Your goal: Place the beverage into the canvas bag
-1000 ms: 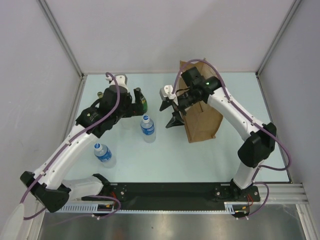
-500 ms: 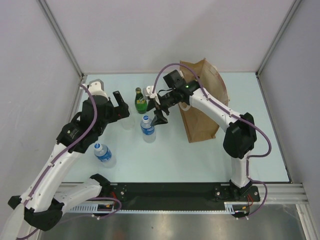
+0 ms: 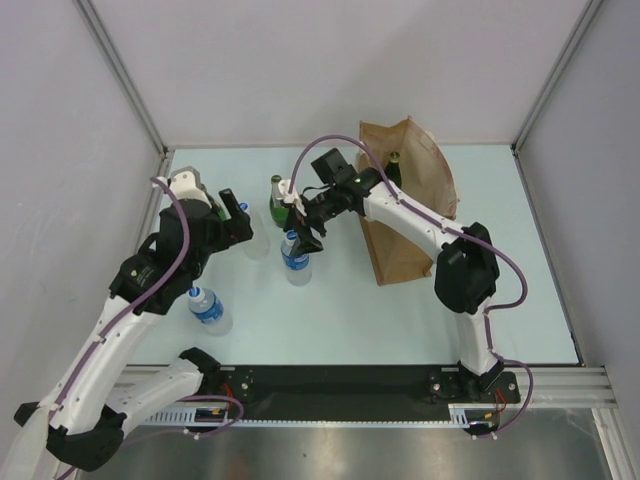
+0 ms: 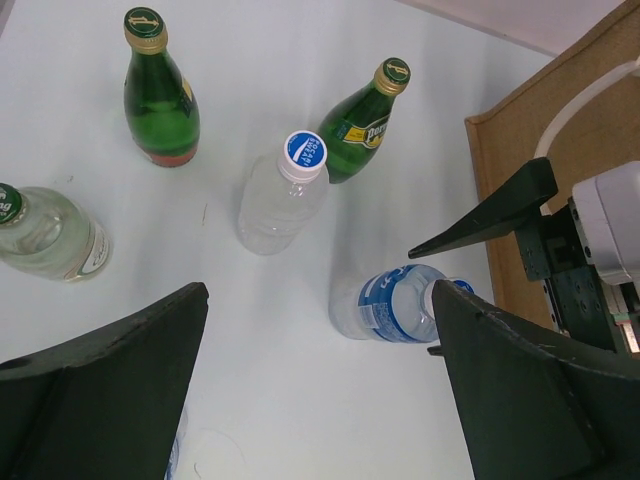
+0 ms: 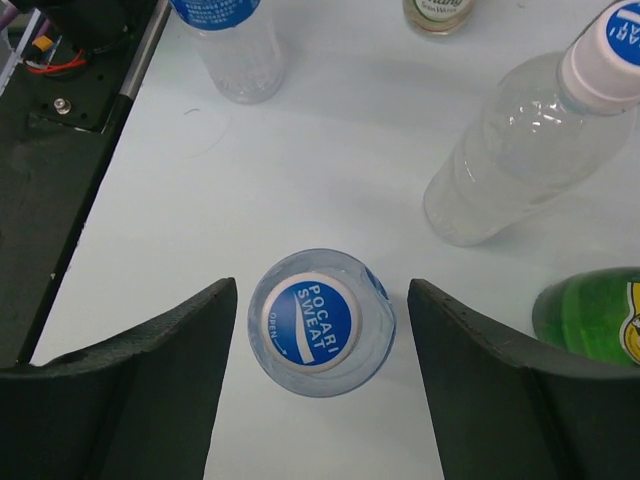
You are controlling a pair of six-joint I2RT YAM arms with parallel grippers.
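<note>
A clear Pocari Sweat bottle (image 3: pixel 296 260) with a blue cap (image 5: pixel 315 318) stands upright mid-table. My right gripper (image 3: pixel 303 237) hovers straight above it, open, with the cap between its fingers (image 5: pixel 322 290) and touching neither. The tan canvas bag (image 3: pixel 405 215) stands upright to the right, behind the right arm; a dark bottle neck (image 3: pixel 393 158) shows at its open top. My left gripper (image 3: pixel 238 215) is open and empty (image 4: pixel 320 330), left of the bottles. A green Perrier bottle (image 3: pixel 277 200) stands just behind the Pocari bottle (image 4: pixel 400 305).
Around the Pocari bottle stand a second green bottle (image 4: pixel 160 95), a clear bottle with a blue cap (image 4: pixel 285 195) and a clear bottle with a green cap (image 4: pixel 45 230). Another blue-labelled water bottle (image 3: pixel 208 308) stands nearer the left arm's base. Grey walls enclose the table.
My left gripper drew back to the left. My right gripper swung from beside the bag leftward to above the Pocari bottle.
</note>
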